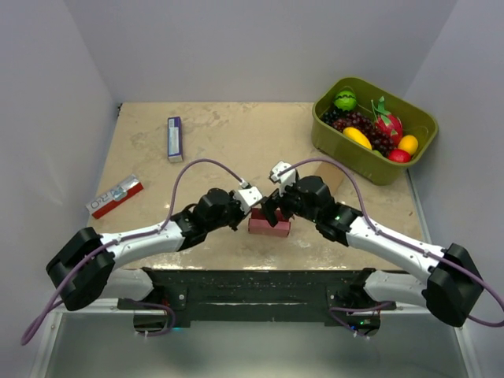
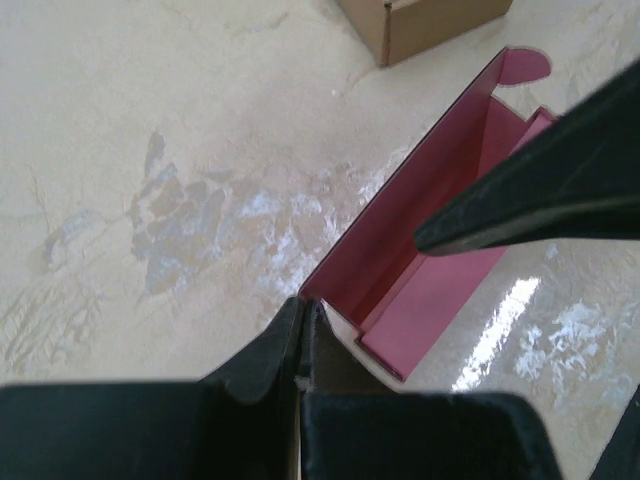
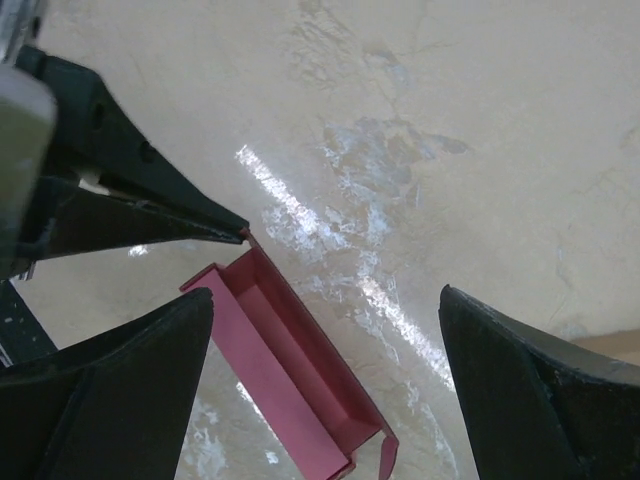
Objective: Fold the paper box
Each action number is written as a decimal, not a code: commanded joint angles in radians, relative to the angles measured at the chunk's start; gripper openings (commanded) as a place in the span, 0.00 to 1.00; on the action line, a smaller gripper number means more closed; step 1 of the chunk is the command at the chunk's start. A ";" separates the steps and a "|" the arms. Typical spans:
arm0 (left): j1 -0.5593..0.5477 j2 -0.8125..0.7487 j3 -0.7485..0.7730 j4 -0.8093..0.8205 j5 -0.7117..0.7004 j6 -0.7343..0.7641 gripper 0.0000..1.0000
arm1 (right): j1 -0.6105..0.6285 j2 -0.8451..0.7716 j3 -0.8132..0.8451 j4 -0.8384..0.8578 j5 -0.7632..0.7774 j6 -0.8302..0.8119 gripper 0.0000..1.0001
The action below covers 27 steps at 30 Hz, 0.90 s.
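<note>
The paper box (image 1: 269, 226) is pink-red card folded into a long open trough, held up above the table near the front edge between both arms. It shows in the left wrist view (image 2: 430, 290) and the right wrist view (image 3: 290, 360), with a loose rounded tab at its far end. My left gripper (image 1: 249, 211) is shut, its fingers (image 2: 270, 350) pinching the box's near end corner. My right gripper (image 1: 276, 209) hovers over the box with its jaws wide open (image 3: 327, 292). One finger (image 3: 130, 380) overlaps the box's near long side and the other stands clear of it.
A brown cardboard box (image 2: 420, 25) lies just beyond the paper box. A green bin (image 1: 417, 118) of toy fruit stands at the back right. A blue-and-white packet (image 1: 175, 138) lies back left. A red-and-white packet (image 1: 116, 196) lies at the left.
</note>
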 commanded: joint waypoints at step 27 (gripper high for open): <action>0.185 -0.008 0.196 -0.194 0.319 0.139 0.00 | 0.004 0.127 0.004 0.009 -0.270 -0.010 0.99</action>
